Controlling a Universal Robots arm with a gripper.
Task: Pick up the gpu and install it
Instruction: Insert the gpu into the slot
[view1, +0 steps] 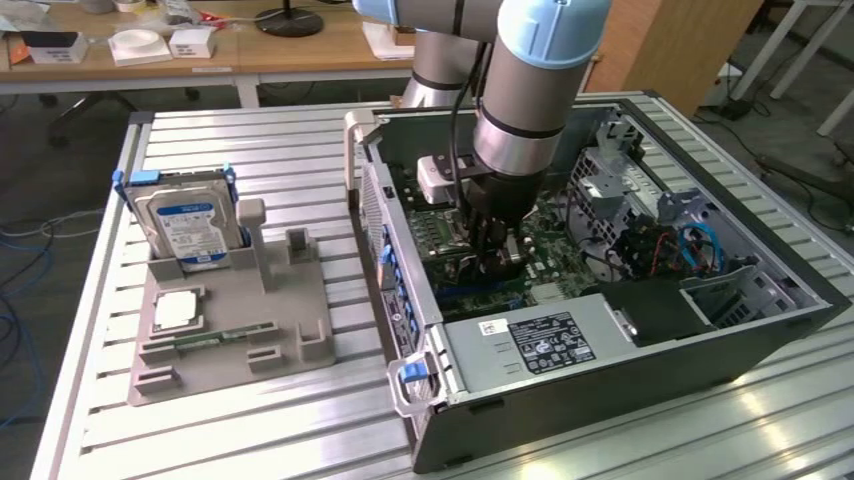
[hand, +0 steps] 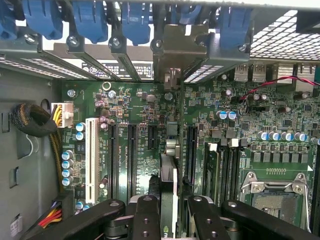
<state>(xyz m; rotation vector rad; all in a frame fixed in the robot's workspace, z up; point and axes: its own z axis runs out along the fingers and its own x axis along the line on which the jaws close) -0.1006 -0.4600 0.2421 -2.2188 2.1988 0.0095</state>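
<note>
The gpu (hand: 169, 172) shows edge-on in the wrist view as a thin card standing upright over the green motherboard (hand: 135, 107). Its silver end bracket (hand: 172, 47) sits up against the row of rear slot covers. My gripper (hand: 170, 222) is shut on the card, with a black finger (hand: 145, 217) on either side of it. The card stands between two long black expansion slots (hand: 131, 160); I cannot tell whether it is seated in a slot. In the exterior view my gripper (view1: 491, 258) reaches down inside the open computer case (view1: 747, 330), close above the motherboard.
On the slatted table at the exterior view's left, a grey holder tray (view1: 227, 330) carries an upright hard drive (view1: 187, 225), a processor (view1: 176, 310) and a memory stick (view1: 214, 340). The power supply (view1: 534, 345) and cables (view1: 694, 245) crowd the case. Blue latches (hand: 137, 20) line the rear slots.
</note>
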